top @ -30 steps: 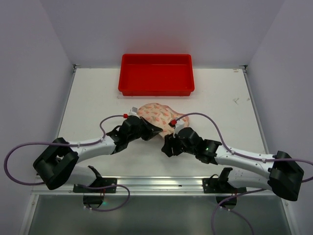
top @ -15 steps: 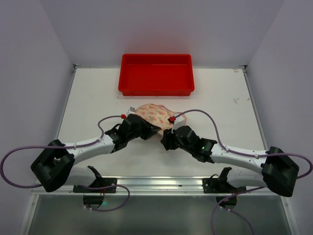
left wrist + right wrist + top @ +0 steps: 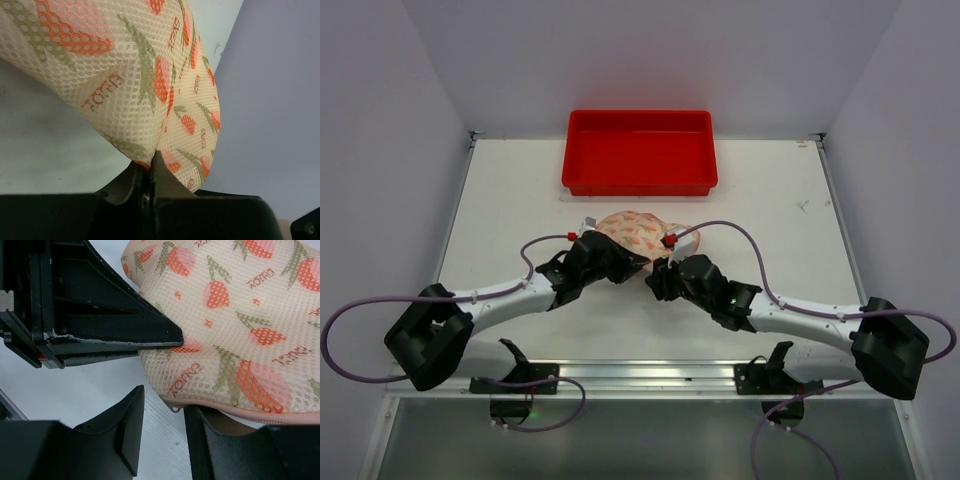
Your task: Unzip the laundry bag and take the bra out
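The laundry bag (image 3: 632,232), a cream mesh pouch with red-orange tulip prints and pink trim, lies mid-table in front of the red tray. My left gripper (image 3: 638,265) is shut on the bag's near edge; the left wrist view shows the mesh (image 3: 150,90) pinched between the closed jaws (image 3: 148,167). My right gripper (image 3: 654,281) is open at the bag's near edge (image 3: 235,340), its jaws on either side of a small metal zipper pull (image 3: 174,409) hanging from the pink trim. The left gripper's fingers (image 3: 110,320) show in the right wrist view. The bra is hidden.
A red rectangular tray (image 3: 639,151) stands at the back of the white table (image 3: 520,200). Grey walls close in on both sides. The two arms meet close together at the bag.
My right gripper has moved forward and left, up to the bag's near edge beside the left gripper. The left gripper keeps its hold and has shifted slightly.
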